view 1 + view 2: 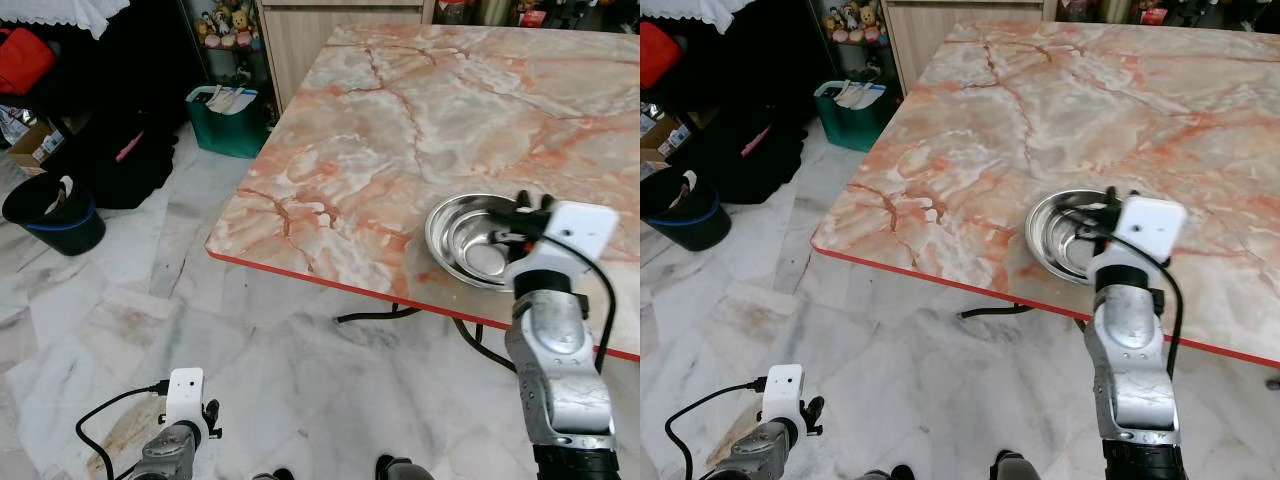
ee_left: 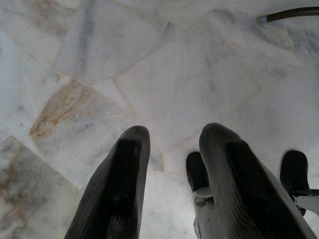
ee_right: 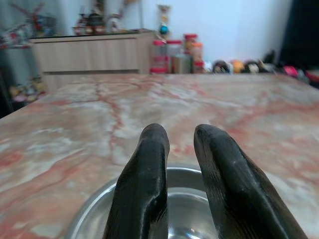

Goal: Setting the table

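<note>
A shiny steel bowl (image 1: 468,243) stands with a smaller one inside it on the pink marble table (image 1: 420,120), close to its red front edge. My right gripper (image 3: 182,134) hovers just over the bowl's near side, pointing across the table. A narrow gap separates its fingers (image 3: 149,164), with nothing in between. The bowl's rim (image 3: 94,211) curves beneath them. My left gripper (image 2: 172,137) hangs low by the floor at my left side, open and empty over pale marble tiles.
The table's front-left corner (image 1: 212,250) juts toward the open floor. A black bucket (image 1: 52,212), a dark bag (image 1: 125,150) and a green bin (image 1: 228,120) stand at the left. Jars (image 3: 177,56) stand beyond the table's far edge. Dark table legs (image 1: 375,316) run underneath.
</note>
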{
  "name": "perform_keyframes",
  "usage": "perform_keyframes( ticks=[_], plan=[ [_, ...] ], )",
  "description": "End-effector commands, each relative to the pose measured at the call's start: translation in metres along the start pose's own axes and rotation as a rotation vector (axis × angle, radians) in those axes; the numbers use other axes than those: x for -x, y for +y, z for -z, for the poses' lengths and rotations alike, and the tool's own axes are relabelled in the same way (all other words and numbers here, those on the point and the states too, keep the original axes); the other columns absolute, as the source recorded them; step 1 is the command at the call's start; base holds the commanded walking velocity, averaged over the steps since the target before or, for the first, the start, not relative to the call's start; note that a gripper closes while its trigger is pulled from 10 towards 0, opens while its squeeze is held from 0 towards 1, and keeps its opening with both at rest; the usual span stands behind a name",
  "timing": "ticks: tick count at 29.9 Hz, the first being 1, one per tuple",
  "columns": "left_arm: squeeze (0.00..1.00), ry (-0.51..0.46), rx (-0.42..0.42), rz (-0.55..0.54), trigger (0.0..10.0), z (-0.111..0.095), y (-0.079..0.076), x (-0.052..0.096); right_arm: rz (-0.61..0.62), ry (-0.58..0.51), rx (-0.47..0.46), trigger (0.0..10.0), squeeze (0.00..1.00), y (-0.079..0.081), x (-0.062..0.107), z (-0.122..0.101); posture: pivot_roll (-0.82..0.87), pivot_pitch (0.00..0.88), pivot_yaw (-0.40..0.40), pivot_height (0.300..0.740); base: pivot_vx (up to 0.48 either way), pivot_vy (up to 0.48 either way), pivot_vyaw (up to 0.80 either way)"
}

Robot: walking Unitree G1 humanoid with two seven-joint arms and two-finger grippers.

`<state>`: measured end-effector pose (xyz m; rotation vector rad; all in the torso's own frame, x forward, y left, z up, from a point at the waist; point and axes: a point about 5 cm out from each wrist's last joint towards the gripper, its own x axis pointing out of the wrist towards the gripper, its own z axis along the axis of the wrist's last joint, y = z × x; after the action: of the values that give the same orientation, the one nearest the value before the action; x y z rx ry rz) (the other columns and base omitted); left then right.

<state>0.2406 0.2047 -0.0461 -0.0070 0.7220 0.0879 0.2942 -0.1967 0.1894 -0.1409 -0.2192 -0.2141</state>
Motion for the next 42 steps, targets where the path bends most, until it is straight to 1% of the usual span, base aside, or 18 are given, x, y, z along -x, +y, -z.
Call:
perform_keyframes(
  ticks=[1,3,5,6,7,10,15,19,21,23,24,25,27,30,32,36,40,42],
  plan=[
    [0.00,0.034,0.006,-0.028,10.0,0.009,0.010,0.003,-0.038,-0.008,0.088,10.0,0.00,0.001,0.004,0.006,-0.15,0.137,0.098,0.740,0.000,0.000,0.00],
    [0.00,0.033,0.005,-0.028,10.0,0.009,0.010,0.003,-0.050,-0.014,0.116,10.0,0.00,0.001,0.005,0.006,-0.15,0.137,0.098,0.740,0.000,0.000,0.00],
    [0.00,0.033,0.005,-0.028,10.0,0.009,0.010,0.003,-0.051,-0.016,0.119,10.0,0.00,0.001,0.005,0.006,-0.15,0.137,0.098,0.740,0.000,0.000,0.00],
    [0.00,0.032,0.004,-0.027,10.0,0.008,0.010,0.003,-0.108,-0.043,0.144,10.0,0.00,0.006,0.006,0.004,-0.16,0.146,0.098,0.740,0.000,0.000,0.00],
    [0.00,0.031,0.008,-0.027,10.0,0.008,0.010,0.002,-0.135,-0.060,0.144,10.0,0.00,0.009,0.007,0.002,-0.16,0.147,0.097,0.740,0.000,-0.364,0.00],
    [0.00,0.030,0.012,-0.026,10.0,0.008,0.009,0.002,-0.140,-0.075,0.137,10.0,0.00,0.011,0.006,0.000,-0.15,0.149,0.095,0.740,0.000,-0.441,0.00],
    [0.00,0.029,0.015,-0.024,10.0,0.008,0.007,0.002,-0.166,-0.115,0.196,10.0,0.00,0.016,0.007,-0.005,-0.16,0.152,0.095,0.740,0.000,-0.480,0.00],
    [0.00,0.029,0.020,-0.021,10.0,0.008,0.005,0.002,-0.157,-0.133,0.196,10.0,0.00,0.016,0.011,-0.008,-0.16,0.158,0.097,0.740,0.000,-0.456,0.00],
    [0.00,0.029,0.021,-0.020,10.0,0.008,0.005,0.002,-0.152,-0.137,0.190,10.0,0.00,0.015,0.014,-0.009,-0.16,0.157,0.100,0.740,0.000,-0.428,0.00],
    [0.00,0.029,0.022,-0.019,10.0,0.008,0.004,0.002,-0.145,-0.118,0.181,10.0,0.00,0.015,0.022,-0.004,-0.17,0.160,0.099,0.740,0.000,-0.431,0.00],
    [0.00,0.029,0.022,-0.018,10.0,0.008,0.004,0.002,-0.145,-0.116,0.179,10.0,0.00,0.015,0.023,-0.004,-0.17,0.160,0.099,0.740,0.000,-0.431,0.00],
    [0.00,0.028,0.024,-0.019,10.0,0.008,0.004,0.002,-0.146,-0.095,0.180,10.0,0.00,0.015,0.027,0.001,-0.17,0.160,0.099,0.740,0.000,-0.431,0.00],
    [0.00,0.027,0.024,-0.019,10.0,0.007,0.004,0.002,-0.139,-0.072,0.168,10.0,0.00,0.015,0.030,0.006,-0.17,0.161,0.097,0.740,0.000,-0.366,0.00],
    [0.00,0.026,0.026,-0.020,10.0,0.007,0.003,0.002,-0.116,-0.047,0.150,10.0,0.00,0.013,0.032,0.012,-0.16,0.163,0.096,0.740,0.000,0.000,0.00],
    [0.00,0.025,0.029,-0.021,10.0,0.007,0.003,0.002,-0.110,-0.045,0.147,10.0,0.00,0.012,0.031,0.012,-0.16,0.164,0.096,0.740,0.000,0.000,0.00],
    [0.00,0.030,0.047,-0.029,10.0,0.007,0.004,0.002,-0.081,-0.035,0.109,10.0,0.00,0.010,0.029,0.013,-0.16,0.166,0.095,0.740,0.000,0.000,0.00],
    [0.00,0.030,0.052,-0.030,10.0,0.008,0.005,0.002,-0.046,-0.016,0.058,10.0,0.00,0.009,0.029,0.016,-0.16,0.169,0.094,0.740,0.000,0.449,0.00],
    [0.00,0.031,0.054,-0.029,10.0,0.008,0.004,0.002,-0.035,-0.001,0.058,10.0,0.00,0.008,0.031,0.019,-0.16,0.171,0.094,0.740,0.000,0.480,0.00]
  ],
)
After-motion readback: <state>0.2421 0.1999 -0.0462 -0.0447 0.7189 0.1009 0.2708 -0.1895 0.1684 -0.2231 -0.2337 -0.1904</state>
